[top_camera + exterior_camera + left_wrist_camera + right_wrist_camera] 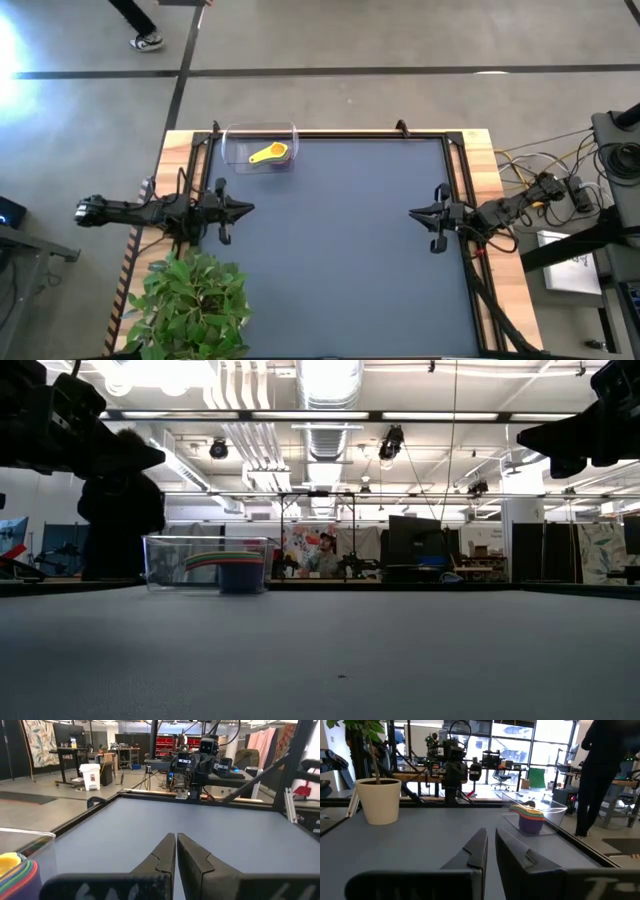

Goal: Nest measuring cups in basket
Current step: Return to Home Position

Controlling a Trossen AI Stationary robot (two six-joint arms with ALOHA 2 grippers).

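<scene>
The measuring cups (268, 153) sit nested in one stack, yellow on top, inside the clear basket (236, 134) at the table's far left corner. The stack (530, 817) shows purple at the bottom with coloured rims above it; the low view shows the stack (240, 571) through the basket's wall. My left gripper (250, 209) hovers shut at the table's left edge, pointing level toward the right. My right gripper (413, 212) hovers shut at the right edge, pointing level toward the left. Both stand well apart from the basket.
A potted plant (190, 300) stands at the near left corner, its cream pot (379, 800) on the table. A raised black rail (340, 136) frames the grey table top. A person (605, 775) stands beyond the far edge near the basket.
</scene>
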